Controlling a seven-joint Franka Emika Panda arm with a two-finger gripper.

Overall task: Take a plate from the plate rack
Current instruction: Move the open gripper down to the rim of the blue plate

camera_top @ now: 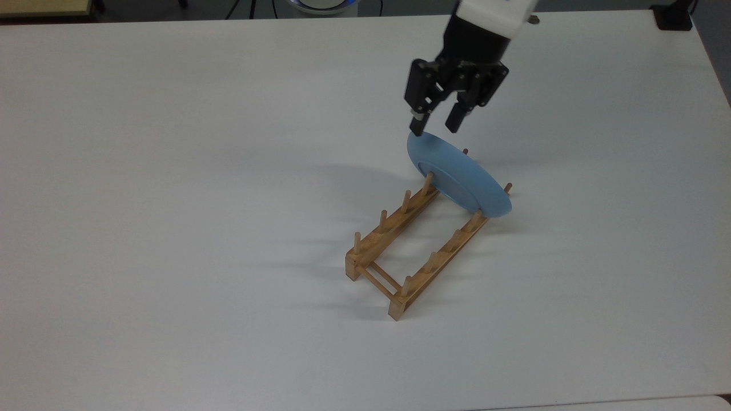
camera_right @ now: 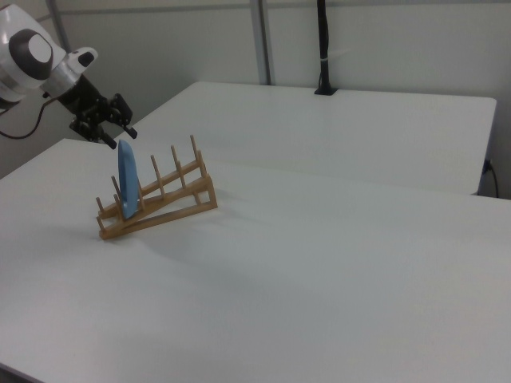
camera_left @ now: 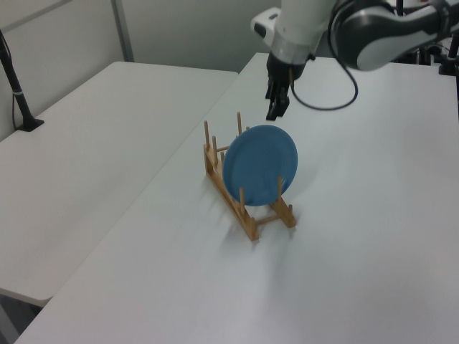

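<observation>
A light-blue plate point(camera_top: 460, 177) point(camera_left: 259, 163) point(camera_right: 126, 179) stands on edge in the far end of a light-brown wooden plate rack point(camera_top: 414, 245) point(camera_left: 244, 197) point(camera_right: 160, 199), held between upright pegs. My gripper point(camera_top: 435, 126) point(camera_left: 275, 109) point(camera_right: 118, 140) hangs just above the plate's top rim, tilted, its black fingers open with nothing between them. In the top view one fingertip sits right at the plate's upper edge. In the right view the gripper is just above the plate's top, to the right view's left.
The rack stands on a white table point(camera_top: 171, 228). A second white table point(camera_left: 86, 143) adjoins it. A black post point(camera_right: 322, 48) rises at the back in the right view, another black post point(camera_left: 16, 89) at the left view's left. Cables and gear lie behind the arm point(camera_left: 373, 32).
</observation>
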